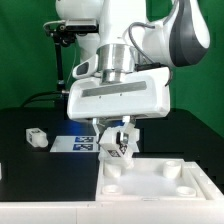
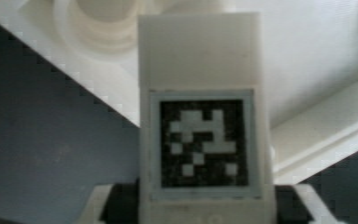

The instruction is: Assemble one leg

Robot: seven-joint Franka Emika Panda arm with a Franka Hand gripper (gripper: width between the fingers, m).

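My gripper (image 1: 116, 140) is shut on a white leg (image 1: 120, 150) with a black-and-white tag. It holds the leg just above the far-left corner of the flat white tabletop (image 1: 165, 185), close to a round corner hole (image 1: 113, 169). In the wrist view the leg (image 2: 202, 90) fills the middle, tag facing the camera. It is clamped between the two dark finger pads (image 2: 117, 203) of the gripper (image 2: 202, 208). Its far end points at a round socket (image 2: 101, 28) in the tabletop (image 2: 318, 60).
Another leg (image 1: 38, 138) lies on the black table toward the exterior view's left. The marker board (image 1: 78, 142) lies flat behind the gripper. A white part (image 1: 2, 172) shows at the left edge. Other round holes (image 1: 171, 170) sit along the tabletop.
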